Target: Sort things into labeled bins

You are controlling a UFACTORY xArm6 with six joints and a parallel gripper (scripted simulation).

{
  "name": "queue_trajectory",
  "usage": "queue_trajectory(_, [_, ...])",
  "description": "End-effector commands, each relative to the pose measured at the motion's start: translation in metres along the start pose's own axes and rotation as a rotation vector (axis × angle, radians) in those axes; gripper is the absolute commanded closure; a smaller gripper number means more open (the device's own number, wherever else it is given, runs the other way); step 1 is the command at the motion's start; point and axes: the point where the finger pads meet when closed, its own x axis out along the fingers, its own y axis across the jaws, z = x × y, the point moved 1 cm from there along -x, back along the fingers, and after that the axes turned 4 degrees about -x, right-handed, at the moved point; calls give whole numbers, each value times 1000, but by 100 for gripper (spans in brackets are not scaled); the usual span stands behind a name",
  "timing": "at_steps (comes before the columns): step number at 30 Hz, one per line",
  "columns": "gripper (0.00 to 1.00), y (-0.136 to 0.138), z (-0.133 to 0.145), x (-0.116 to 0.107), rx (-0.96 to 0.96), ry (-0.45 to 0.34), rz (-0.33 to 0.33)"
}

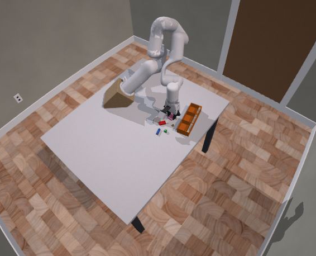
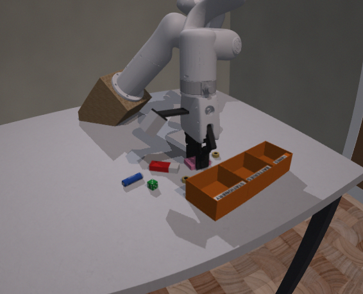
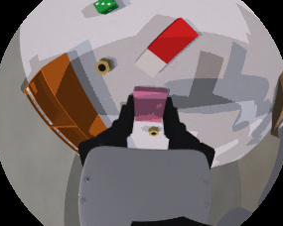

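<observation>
Black two-finger gripper (image 3: 151,125) clamped on flat pink rectangular eraser (image 3: 151,103) (still on grey table (image 2: 66,224)); orange three-compartment labelled bin (image 3: 58,97) at 9 o'clock in wrist view.

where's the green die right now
In the exterior view the small green die sits on the grey table, between the blue cylindrical battery and the orange three-compartment bin.

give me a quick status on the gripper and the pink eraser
Gripper shut on pink eraser, eraser on table. Orange bins empty, close beside. Nothing blocking.
</observation>
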Motion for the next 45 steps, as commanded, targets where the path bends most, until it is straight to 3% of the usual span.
queue_trajectory(1, [100, -1, 0, 0, -1, 0, -2])
queue_trajectory(9, [100, -1, 0, 0, -1, 0, -2])
queue_trajectory(29, [100, -1, 0, -60, -1, 1, -2])
queue_trajectory(45, [100, -1, 0, -60, -1, 1, -2])
